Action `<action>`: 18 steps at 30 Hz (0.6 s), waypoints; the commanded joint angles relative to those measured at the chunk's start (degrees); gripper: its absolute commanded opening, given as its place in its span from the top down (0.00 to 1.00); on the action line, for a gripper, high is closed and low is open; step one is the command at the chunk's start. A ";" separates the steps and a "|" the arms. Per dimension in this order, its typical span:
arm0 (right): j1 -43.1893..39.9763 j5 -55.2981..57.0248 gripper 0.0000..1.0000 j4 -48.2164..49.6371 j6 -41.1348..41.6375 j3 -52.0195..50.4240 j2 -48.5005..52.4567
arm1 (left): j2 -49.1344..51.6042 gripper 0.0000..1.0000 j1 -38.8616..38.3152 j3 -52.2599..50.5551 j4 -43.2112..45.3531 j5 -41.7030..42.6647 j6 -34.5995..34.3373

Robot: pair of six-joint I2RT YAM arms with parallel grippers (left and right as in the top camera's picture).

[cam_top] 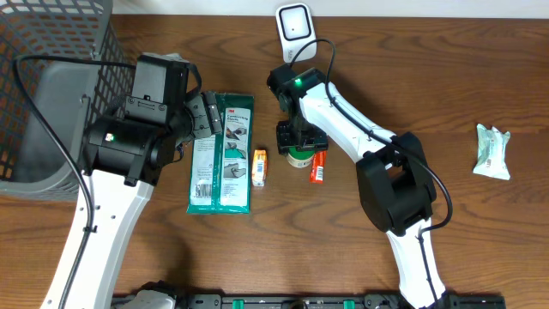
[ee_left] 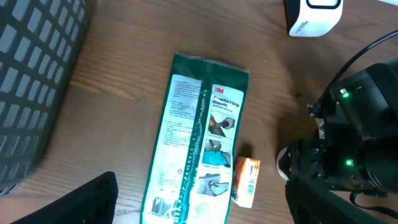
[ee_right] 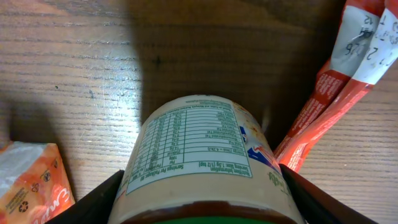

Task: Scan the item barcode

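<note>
A beige jar (ee_right: 202, 149) with a nutrition table on its label lies on the wooden table, its green lid edge toward the camera. My right gripper (ee_right: 202, 208) is shut on the jar, one black finger pressed against each side. From overhead the right gripper (cam_top: 300, 140) covers most of the jar (cam_top: 299, 157). The white barcode scanner (cam_top: 293, 23) stands at the table's far edge, behind that arm. My left gripper (ee_left: 202, 202) hangs open above the upper end of a green 3M gloves pack (ee_left: 199, 137), holding nothing.
A small orange box (cam_top: 260, 166) lies between the gloves pack (cam_top: 221, 153) and the jar. Red sachets (cam_top: 318, 166) lie just right of the jar. A dark wire basket (cam_top: 51, 51) fills the far left. A pale green packet (cam_top: 492, 151) lies far right.
</note>
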 commanded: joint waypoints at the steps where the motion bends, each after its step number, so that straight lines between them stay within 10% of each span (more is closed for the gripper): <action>1: 0.33 0.55 0.36 1.16 0.83 -1.09 0.59 | 0.15 0.14 0.28 0.90 -0.13 -0.76 0.59; 18: 0.42 0.72 0.36 -0.26 0.83 -1.11 0.59 | 0.13 0.14 0.28 0.90 -0.13 -0.76 0.59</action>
